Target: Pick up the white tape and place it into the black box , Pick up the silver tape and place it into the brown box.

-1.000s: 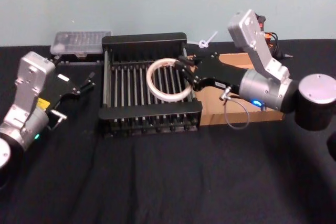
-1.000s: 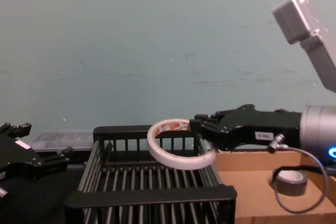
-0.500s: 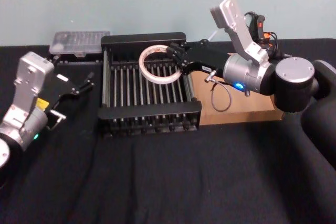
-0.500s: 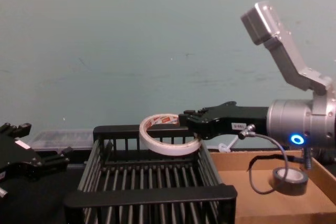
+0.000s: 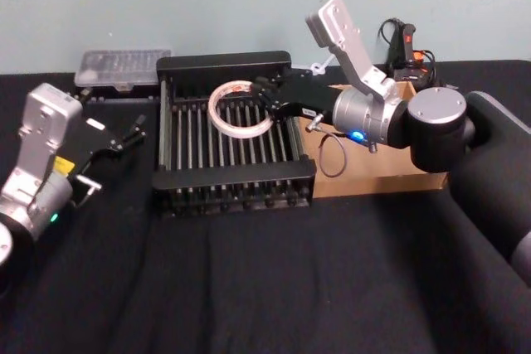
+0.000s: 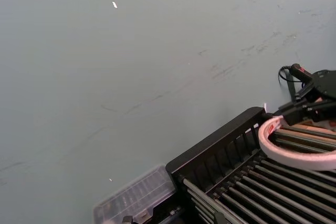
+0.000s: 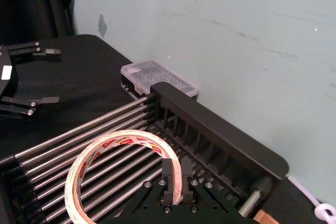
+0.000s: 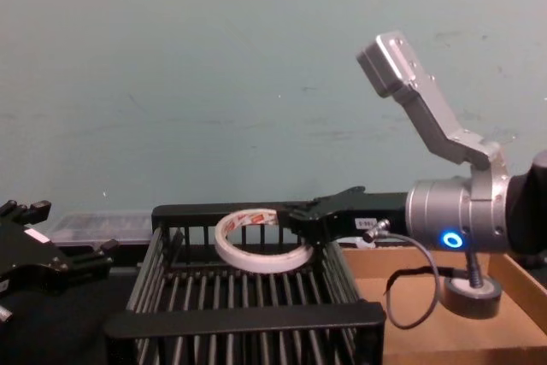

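My right end effector is clamped on the rim of the white tape, fingers pinching the ring wall from inside and outside. I reach in from the right, over the right rim of the black box, and the tape hangs over the far half of the crate's slatted floor, tilted, at about rim height in the chest view; can't tell if its low edge touches the bars. Red print shows on the tape's inner core in the right wrist view.

Silver tape lies flat inside the brown box, toward its right side. The brown box sits just beside the black box, on its right, on the black bench.

My left end effector is parked to the left of the black box, above the bench, fingers spread apart, gripping nothing.

A clear plastic case sits at the far left corner behind the black box, near the wall. A grey cable loops down from my right wrist over the brown box.
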